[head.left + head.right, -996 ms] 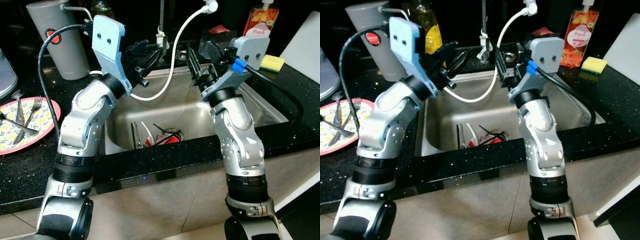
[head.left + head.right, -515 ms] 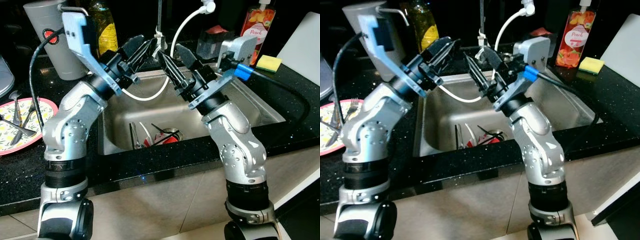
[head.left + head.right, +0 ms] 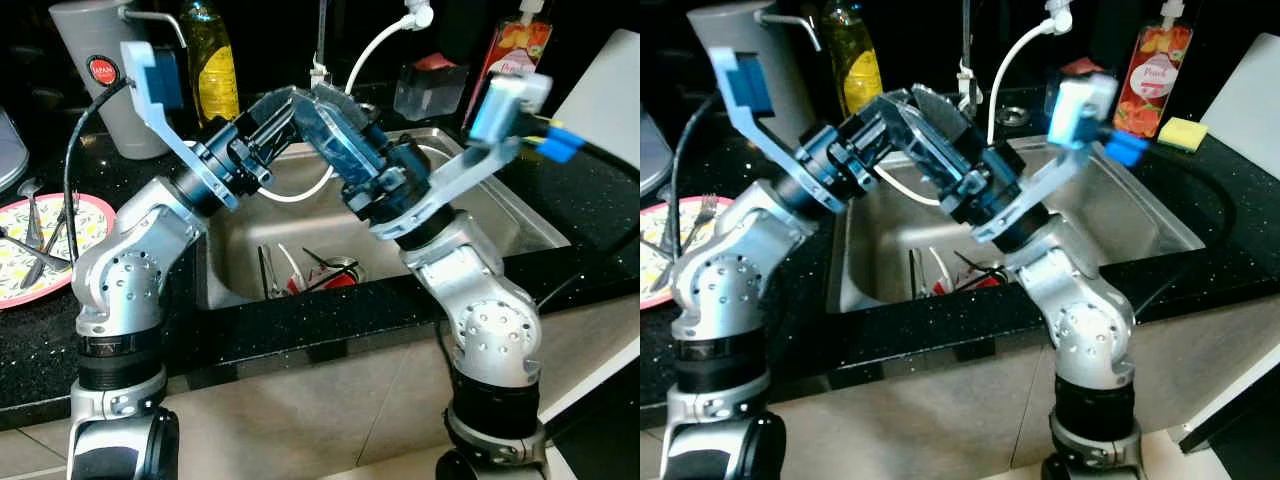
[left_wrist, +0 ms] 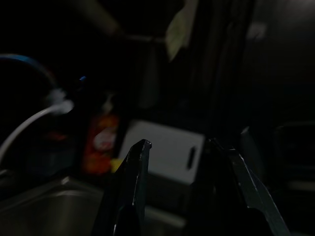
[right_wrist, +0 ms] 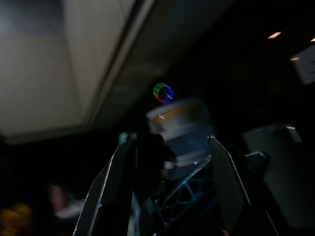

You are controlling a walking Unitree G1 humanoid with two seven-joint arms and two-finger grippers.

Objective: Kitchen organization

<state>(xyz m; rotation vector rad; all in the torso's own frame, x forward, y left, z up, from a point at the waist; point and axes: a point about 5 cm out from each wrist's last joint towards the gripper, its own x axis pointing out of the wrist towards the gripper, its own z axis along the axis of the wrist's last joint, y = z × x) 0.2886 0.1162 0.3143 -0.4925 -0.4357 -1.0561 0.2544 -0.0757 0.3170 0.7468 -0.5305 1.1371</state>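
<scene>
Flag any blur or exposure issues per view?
Eye views: both pincers slightly motion-blurred over the sink; counter sharp. Left wrist view: very dark, fingers silhouetted. Right wrist view: dim, blurred, bright pale panel washing one corner.

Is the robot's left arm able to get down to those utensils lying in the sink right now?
Probably not directly. The left gripper is raised above the sink, and the right gripper crosses close in front of it, over the utensils by the drain. The right arm would likely have to move aside first.
</scene>
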